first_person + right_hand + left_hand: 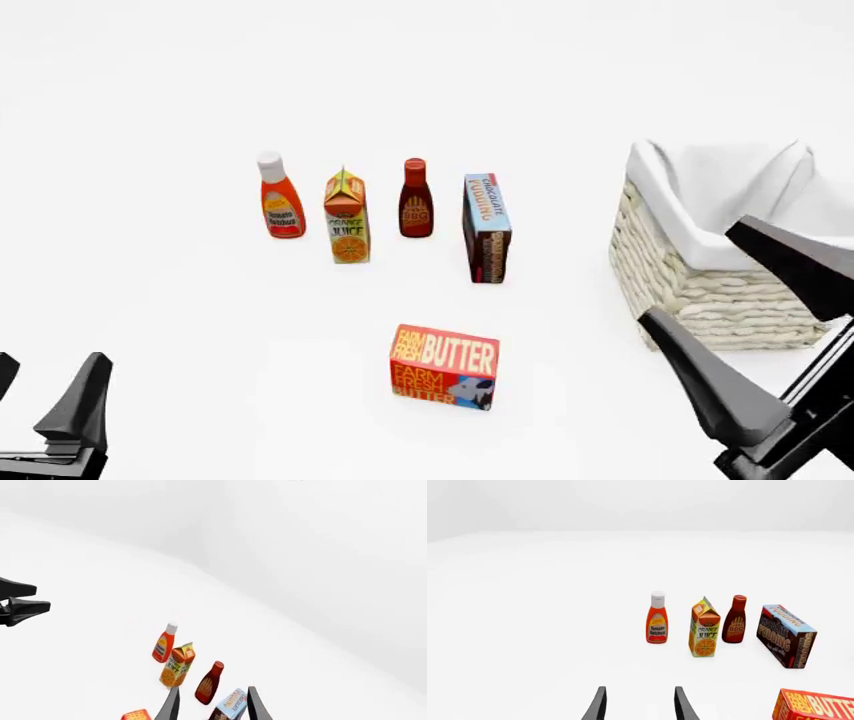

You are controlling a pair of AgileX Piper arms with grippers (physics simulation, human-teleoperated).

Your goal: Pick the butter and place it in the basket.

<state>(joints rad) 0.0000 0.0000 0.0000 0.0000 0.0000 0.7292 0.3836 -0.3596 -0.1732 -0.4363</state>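
Note:
The butter is a red-orange box with yellow lettering, lying on the white table in the near middle. It shows at the edge of the left wrist view, and a corner shows in the right wrist view. The cream wicker basket with a white liner stands to the right. My left gripper is open and empty at the near left, well away from the butter. My right gripper is open and empty, raised in front of the basket, to the right of the butter.
A row stands behind the butter: ketchup bottle, orange juice carton, dark BBQ sauce bottle and blue-and-brown pudding box. The same row shows in the left wrist view, with the pudding box in front.

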